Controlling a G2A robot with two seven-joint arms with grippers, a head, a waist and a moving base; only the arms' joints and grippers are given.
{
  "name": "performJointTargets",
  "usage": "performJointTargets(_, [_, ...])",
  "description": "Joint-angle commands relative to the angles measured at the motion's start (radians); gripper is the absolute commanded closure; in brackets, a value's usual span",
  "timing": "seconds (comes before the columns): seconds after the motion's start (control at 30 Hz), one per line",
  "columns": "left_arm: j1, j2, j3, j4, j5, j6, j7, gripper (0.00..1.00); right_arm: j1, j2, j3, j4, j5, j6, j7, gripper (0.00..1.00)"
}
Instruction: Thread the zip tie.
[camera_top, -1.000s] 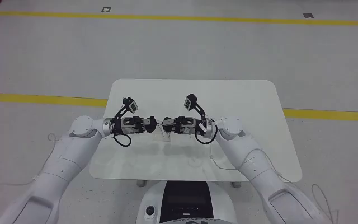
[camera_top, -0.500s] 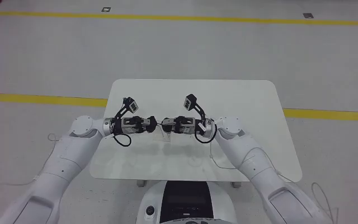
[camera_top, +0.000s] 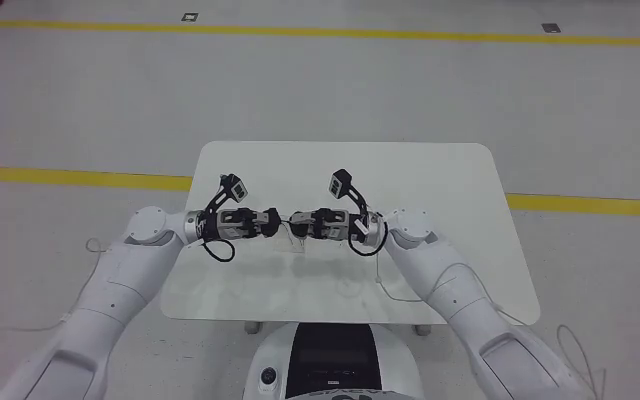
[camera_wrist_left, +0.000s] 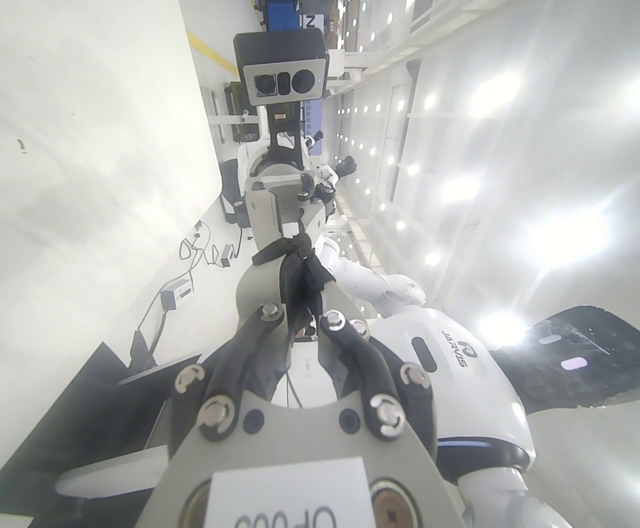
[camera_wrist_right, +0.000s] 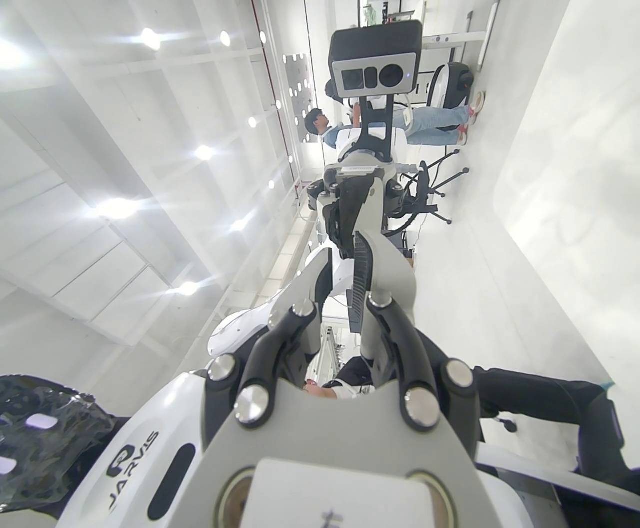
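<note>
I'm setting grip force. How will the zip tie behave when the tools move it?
Probably light and bendy: the zip tie shows as just a thin strand between the left tool and right tool above the table. Likely slippery and prone to twisting, being so narrow.

The table (camera_top: 440, 180) stands at 12 o'clock from the robot. Over its middle the two hands face tip to tip: the left hand (camera_top: 277, 222) points in from 9 o'clock and the right hand (camera_top: 298, 221) from 3 o'clock, just beside each other (whether they touch I cannot tell). One floor stripe (camera_top: 90, 178) shows on either side of the table, at 9 and 3 o'clock. A second stripe (camera_top: 300, 33) lies well beyond at 12 o'clock.
</note>
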Motion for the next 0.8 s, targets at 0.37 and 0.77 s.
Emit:
performJointTargets(0.37, [-0.002, -0.003, -0.003, 0.005, 0.003, 0.002, -0.003, 1.0, 0.019, -0.007, -0.026, 0.02, 0.013, -0.008, -0.005, 1.0])
performJointTargets(0.77, [-0.003, -0.006, -0.004, 0.004, 0.01, 0.006, -0.004, 0.96, 0.018, -0.004, -0.028, 0.014, 0.01, -0.009, -0.01, 1.0])
